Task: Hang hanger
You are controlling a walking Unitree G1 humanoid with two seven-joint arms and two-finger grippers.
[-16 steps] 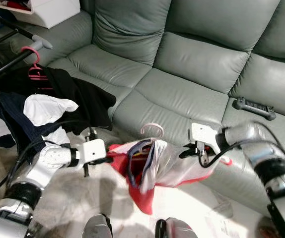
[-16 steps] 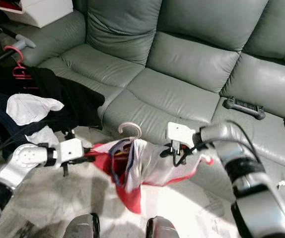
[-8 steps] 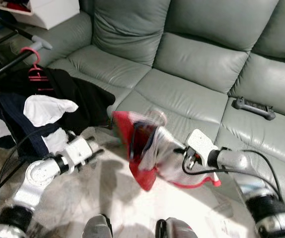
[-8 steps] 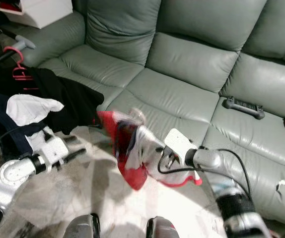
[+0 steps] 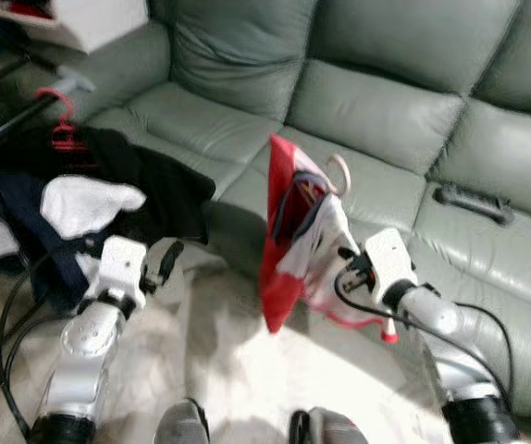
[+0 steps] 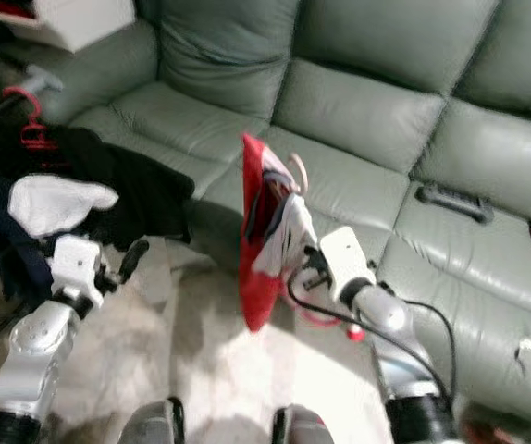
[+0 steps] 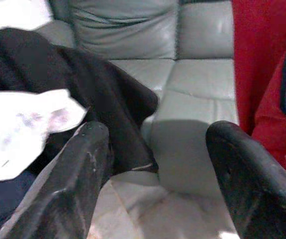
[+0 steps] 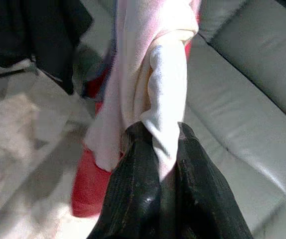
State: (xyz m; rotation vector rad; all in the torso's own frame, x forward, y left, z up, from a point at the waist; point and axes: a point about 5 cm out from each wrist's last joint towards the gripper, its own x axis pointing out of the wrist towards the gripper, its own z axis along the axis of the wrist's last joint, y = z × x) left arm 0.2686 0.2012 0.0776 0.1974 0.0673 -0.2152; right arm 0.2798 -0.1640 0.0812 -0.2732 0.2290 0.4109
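We carry the garment on its hanger toward the rack, right end effector gripping.

At left our left end effector hangs wide and empty near the dark clothes. The hanger rides mid-air before the sofa, our right end effector clamped on the red-and-white garment. We hold cloth alone, so the hanger could slip out. Despite blur, its hook's curved shape shows.

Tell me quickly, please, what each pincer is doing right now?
Left pincer: open, holding nothing, near the dark clothes.
Right pincer: closed on the red and white garment that hangs on a hanger.
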